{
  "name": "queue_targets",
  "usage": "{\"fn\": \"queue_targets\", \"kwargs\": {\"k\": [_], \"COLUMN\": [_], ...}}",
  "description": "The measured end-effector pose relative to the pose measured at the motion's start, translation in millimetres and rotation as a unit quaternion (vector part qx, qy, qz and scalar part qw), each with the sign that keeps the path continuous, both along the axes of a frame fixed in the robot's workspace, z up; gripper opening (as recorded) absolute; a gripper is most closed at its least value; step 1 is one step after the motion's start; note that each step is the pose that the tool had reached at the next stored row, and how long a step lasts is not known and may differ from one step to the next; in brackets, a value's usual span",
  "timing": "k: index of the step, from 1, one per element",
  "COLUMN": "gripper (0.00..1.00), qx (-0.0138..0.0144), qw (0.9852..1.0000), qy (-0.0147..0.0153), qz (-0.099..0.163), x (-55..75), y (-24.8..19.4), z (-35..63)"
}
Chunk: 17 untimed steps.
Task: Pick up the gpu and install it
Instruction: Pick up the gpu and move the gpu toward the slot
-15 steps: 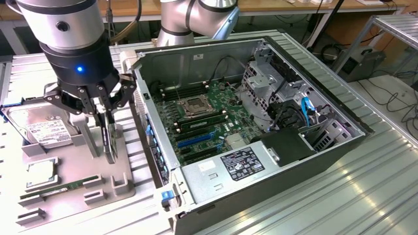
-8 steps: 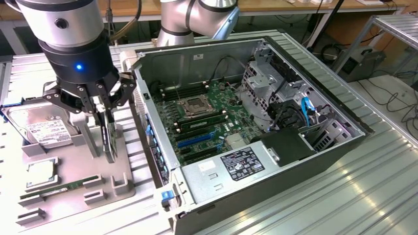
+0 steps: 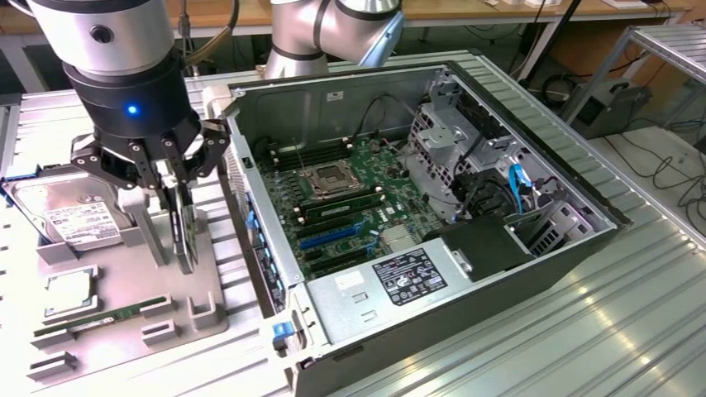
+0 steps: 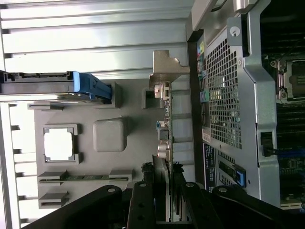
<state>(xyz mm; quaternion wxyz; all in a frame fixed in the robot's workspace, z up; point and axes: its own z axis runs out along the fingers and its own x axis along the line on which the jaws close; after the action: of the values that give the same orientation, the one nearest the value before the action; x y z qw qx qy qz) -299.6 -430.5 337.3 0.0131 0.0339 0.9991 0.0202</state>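
Observation:
The gpu (image 3: 183,240) hangs on edge above the grey holder tray (image 3: 132,289), beside the open computer case (image 3: 485,273). My gripper (image 3: 174,198) comes down from above with a finger on each face of the card's upper part, shut on it. In the wrist view the gpu (image 4: 163,133) is edge-on, its silvery bracket (image 4: 167,71) at the far end. There it runs back between my gripper's (image 4: 166,205) black fingers (image 4: 142,205). The card's lower edge is clear of the tray.
On the tray (image 4: 128,157) lie a silver hard drive (image 3: 69,219), a CPU (image 3: 69,291) and a green RAM stick (image 3: 105,318). The case's motherboard (image 3: 342,207) with blue slots (image 3: 331,237) faces up. The case wall (image 4: 228,95) stands close beside the card.

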Motion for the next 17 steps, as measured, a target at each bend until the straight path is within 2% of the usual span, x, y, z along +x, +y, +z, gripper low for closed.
{"fn": "queue_targets", "kwargs": {"k": [17], "gripper": [0.26], "qx": [0.0000], "qw": [1.0000], "qy": [0.0000], "qz": [0.000], "x": [0.0], "y": [0.0], "z": [5.6]}}
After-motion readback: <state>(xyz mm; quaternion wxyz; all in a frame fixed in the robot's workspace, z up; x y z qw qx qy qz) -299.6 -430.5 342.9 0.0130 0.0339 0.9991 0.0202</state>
